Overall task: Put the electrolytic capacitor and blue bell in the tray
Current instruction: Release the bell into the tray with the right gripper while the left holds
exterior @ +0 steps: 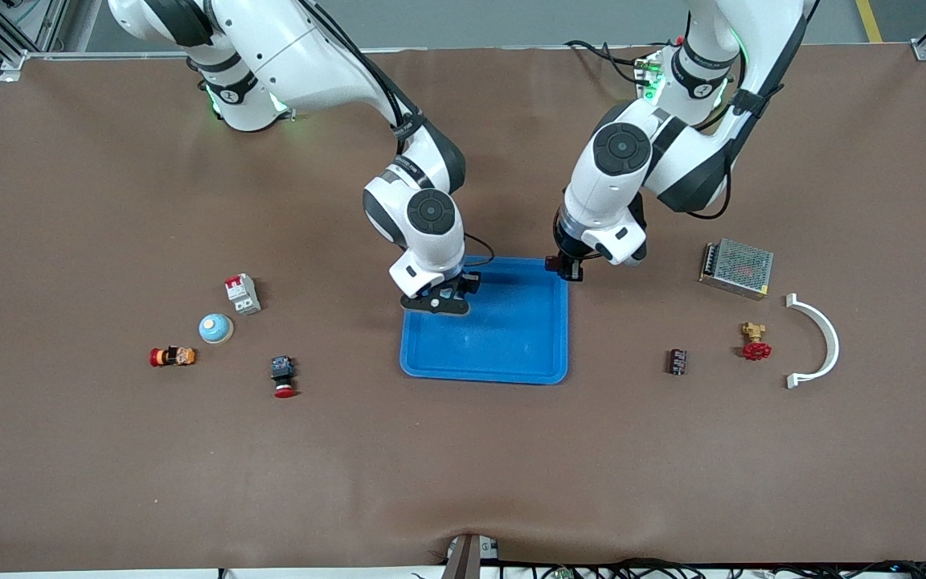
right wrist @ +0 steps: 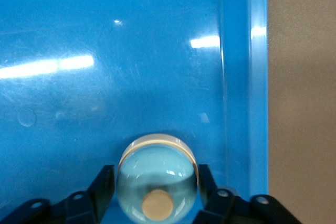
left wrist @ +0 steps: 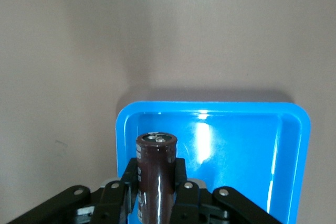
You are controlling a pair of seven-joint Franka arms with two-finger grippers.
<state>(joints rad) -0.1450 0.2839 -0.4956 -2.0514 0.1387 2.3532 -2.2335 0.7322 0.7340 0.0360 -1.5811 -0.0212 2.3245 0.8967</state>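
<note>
Meanwhile, both arms converge on the blue tray point(exterior: 511, 346) at mid-desk point(exterior: 463, 466): the right pincer point(exterior: 440, 299) is low over the tray's corner toward the right arm's end, pinching a pale blue bell point(right wrist: 157, 174) between its fingers point(right wrist: 102, 187), while the left pincer point(exterior: 566, 268) hangs over the tray's rim toward the left arm's end, clamped on a dark brown electrolytic capacitor point(left wrist: 155, 177). A second bell point(exterior: 215, 328) sits toward the right arm's end of the desk, beside a white circuit breaker point(exterior: 242, 293), a small orange-and-red part point(exterior: 172, 356) and a red push button point(exterior: 283, 376). Toward the left arm's end lie a metal power supply point(exterior: 736, 268), a red-handled brass valve point(exterior: 754, 342), a small dark block point(exterior: 677, 362) and a white curved bracket point(exterior: 821, 342), all well apart from the tray
</note>
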